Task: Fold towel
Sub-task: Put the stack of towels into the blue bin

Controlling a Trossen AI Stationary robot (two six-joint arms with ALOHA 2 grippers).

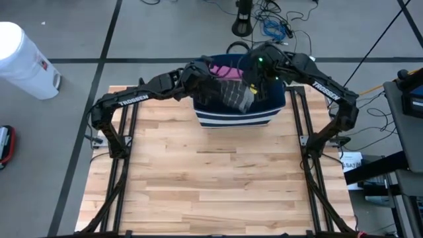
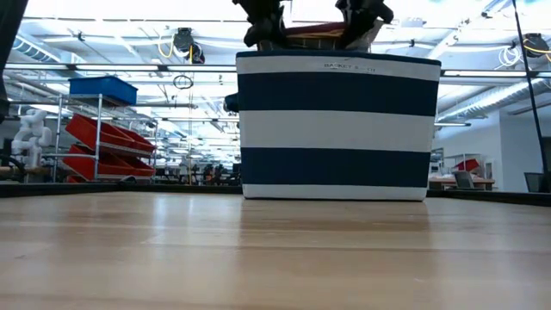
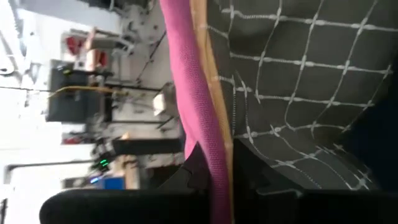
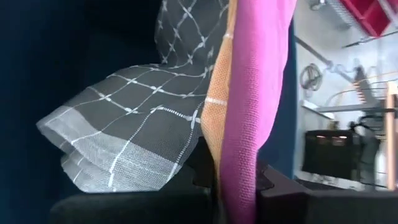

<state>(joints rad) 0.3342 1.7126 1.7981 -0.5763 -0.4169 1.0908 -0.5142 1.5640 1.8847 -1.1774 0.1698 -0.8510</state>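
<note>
A navy-and-white striped basket [image 1: 234, 112] [image 2: 336, 129] stands at the table's far edge, in the middle. A grey checked towel [image 1: 225, 69] with an orange and pink edge is held over its open top. My left gripper [image 1: 208, 78] [image 3: 217, 168] reaches over the basket from the left and is shut on the towel [image 3: 196, 93]. My right gripper [image 1: 254, 74] [image 4: 233, 168] comes from the right, also shut on the towel [image 4: 255, 81]. The towel's grey part [image 4: 124, 124] [image 3: 298, 81] hangs between both. My left gripper pinches the towel's orange-banded edge [image 3: 214, 146] between its two fingers [image 3: 193, 165]. The cloth runs on as a narrow strip away from the fingers, above the basket. My right gripper pinches the same towel's orange-banded edge [image 4: 227, 149] between its two fingers [image 4: 267, 177], slanting down from the right. The pink cloth stretches away from the fingers as a strip, over the basket.
Bare wooden tabletop [image 1: 211, 178] stretches from the basket to the near edge. A white bin [image 1: 23, 59] stands on the floor at the far left. Equipment and cables [image 1: 403, 92] sit off the table's right side.
</note>
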